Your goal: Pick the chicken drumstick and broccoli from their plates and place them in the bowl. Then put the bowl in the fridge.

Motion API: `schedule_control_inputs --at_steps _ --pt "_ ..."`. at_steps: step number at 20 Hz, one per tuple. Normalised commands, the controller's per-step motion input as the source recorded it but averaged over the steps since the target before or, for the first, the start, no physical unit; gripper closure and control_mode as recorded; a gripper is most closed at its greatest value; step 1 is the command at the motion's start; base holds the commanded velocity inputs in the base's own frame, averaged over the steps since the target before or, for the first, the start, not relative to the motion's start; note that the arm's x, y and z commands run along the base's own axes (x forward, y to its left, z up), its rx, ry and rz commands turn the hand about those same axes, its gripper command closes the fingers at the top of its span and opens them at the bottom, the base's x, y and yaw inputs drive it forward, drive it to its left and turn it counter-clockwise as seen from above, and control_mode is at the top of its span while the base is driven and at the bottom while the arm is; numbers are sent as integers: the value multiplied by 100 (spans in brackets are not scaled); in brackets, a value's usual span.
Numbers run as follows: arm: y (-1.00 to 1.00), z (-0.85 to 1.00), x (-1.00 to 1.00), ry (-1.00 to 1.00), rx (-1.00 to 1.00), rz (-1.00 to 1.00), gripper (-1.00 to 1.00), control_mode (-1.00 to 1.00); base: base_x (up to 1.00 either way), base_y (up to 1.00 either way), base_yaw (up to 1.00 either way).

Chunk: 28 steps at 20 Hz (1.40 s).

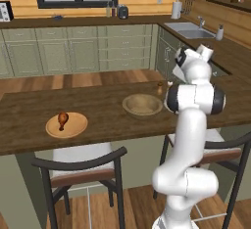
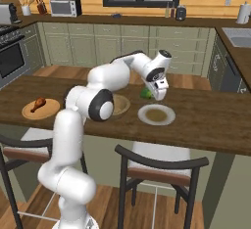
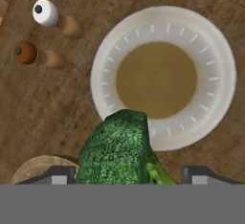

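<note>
Broccoli [image 3: 117,149] clamped in tool [image 2: 158,95], apparently lifted clear of pale plate [image 3: 217,82] directly below. Carry sideways to bowl [image 2: 121,106] beside tool, release low over centre. Drumstick [image 1: 62,119] far off.

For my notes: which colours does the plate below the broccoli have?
Whitish rim, tan-brown centre; the plate shows best in the hand view.

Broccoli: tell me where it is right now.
The broccoli is held in the gripper, lifted above the counter between the whitish plate and the wooden bowl, off its plate.
</note>
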Motion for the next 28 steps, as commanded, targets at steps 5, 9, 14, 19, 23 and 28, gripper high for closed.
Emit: schedule_control_inputs --at_steps 5,9,14,19,23,28 --pt "100 1 -41 -10 0 -1 100 -100 0 0 0" --pt "100 4 -12 0 0 0 100 -100 0 0 0" --pt "94 14 0 4 0 0 100 -100 0 0 0" --pt "52 -29 3 11 -1 0 100 -100 0 0 0" --pt "2 -64 31 14 0 -3 100 -100 0 0 0" --pt "0 -35 15 5 0 -1 100 -100 0 0 0"
